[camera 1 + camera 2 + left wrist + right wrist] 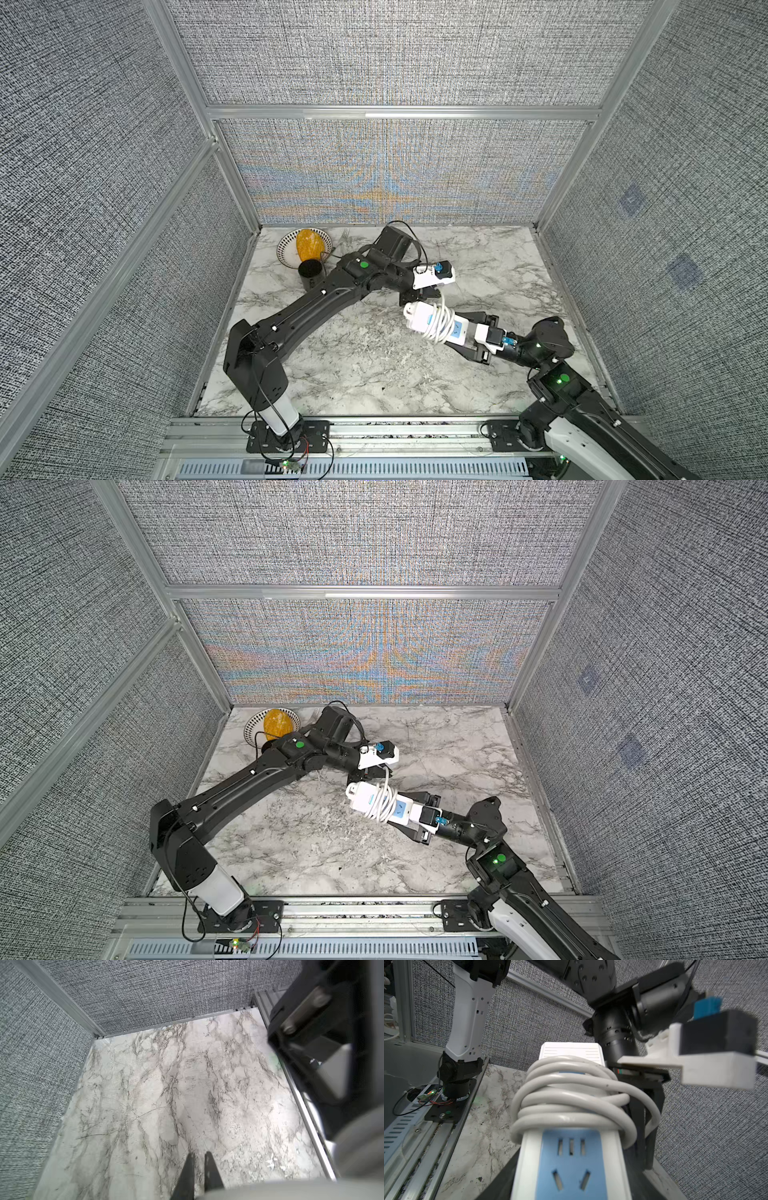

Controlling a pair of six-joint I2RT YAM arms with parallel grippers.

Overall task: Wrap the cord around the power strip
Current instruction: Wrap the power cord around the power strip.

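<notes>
Closest to the right wrist camera is the power strip [571, 1167], with its light-blue socket panel facing up. The right end effector [461, 334] is clamped on one end of it, one finger on each long side, and holds it above the marble tabletop [353, 365]. The strip's other end juts out past the fingertips, as both top views show [361, 798].

The cord [571, 1103] is wound around the strip's middle in several loose turns, just ahead of the right end effector's fingertips. In a top view the coils [438, 328] cross the strip's width. From them a short free stretch of cord rises to the left end effector [424, 296], which hangs just beyond the strip's free end.

In the left wrist view, the left end effector [199, 1154] has its two tips slightly apart. Marble shows through the narrow gap and nothing lies between them. Whether the cord touches it lower down cannot be told.

Well to the left of the left end effector, toward the back left of the tabletop, are a patterned bowl [286, 249] and a black cup [309, 274].
</notes>
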